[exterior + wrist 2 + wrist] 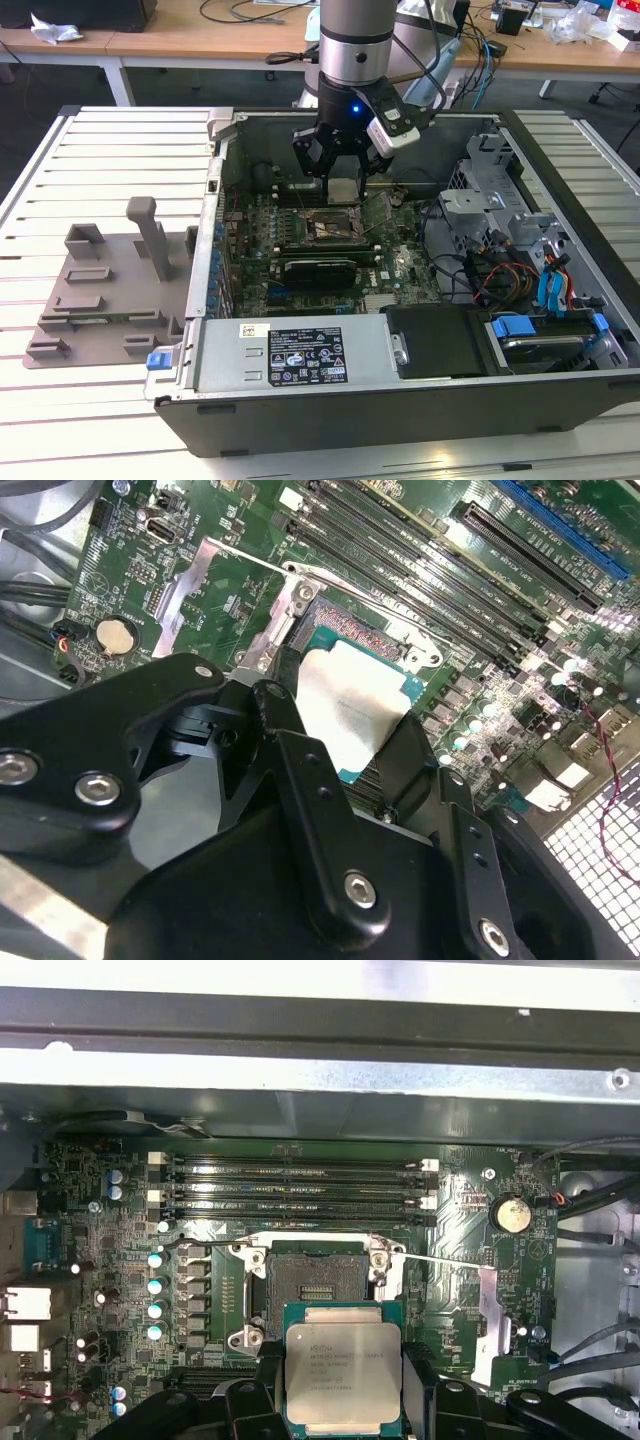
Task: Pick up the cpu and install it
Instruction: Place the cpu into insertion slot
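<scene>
Exterior view: gripper [343, 183] hangs inside the open computer case [560, 400], above the motherboard. The cpu [343, 192] is pinched between its fingers, well clear of the empty socket [335, 229] below it. Grey plastic tray [110, 285] lies outside the case, on the exterior view's left.

Second wrist view: jaws narrowed onto two opposite edges of the cpu [350, 705]; one finger [415, 755] lies flat against its edge. Socket frame [300, 605] lies beyond it, load plate open.

First wrist view: cpu [343, 1375] held level, silver top showing, short of the bare socket [318, 1280].

Step judged: carry to socket, not seated. Seating calls for squaring chip edges to frame and a level descent.
</scene>
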You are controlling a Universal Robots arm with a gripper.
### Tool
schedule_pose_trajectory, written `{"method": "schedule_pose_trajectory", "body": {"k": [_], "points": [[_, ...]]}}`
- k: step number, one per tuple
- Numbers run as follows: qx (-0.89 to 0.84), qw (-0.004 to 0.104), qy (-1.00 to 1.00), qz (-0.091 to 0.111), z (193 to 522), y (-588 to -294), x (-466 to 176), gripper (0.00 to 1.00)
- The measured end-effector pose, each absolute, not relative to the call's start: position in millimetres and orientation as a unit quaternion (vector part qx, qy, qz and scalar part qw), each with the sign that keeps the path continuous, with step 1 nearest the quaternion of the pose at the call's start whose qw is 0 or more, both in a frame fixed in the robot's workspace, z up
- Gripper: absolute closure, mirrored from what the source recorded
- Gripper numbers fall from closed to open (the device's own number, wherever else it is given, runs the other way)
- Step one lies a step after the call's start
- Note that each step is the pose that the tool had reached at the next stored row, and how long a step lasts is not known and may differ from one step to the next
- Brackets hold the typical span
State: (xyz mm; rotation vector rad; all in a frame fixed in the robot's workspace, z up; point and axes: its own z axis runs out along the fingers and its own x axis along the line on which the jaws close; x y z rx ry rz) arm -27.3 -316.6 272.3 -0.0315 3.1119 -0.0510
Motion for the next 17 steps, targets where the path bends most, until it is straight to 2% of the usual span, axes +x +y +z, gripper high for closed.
{"method": "schedule_pose_trajectory", "body": {"k": [17], "points": [[0.057,0.013,0.998,-0.019,271.9,-316.6,-27.3,0.45]]}}
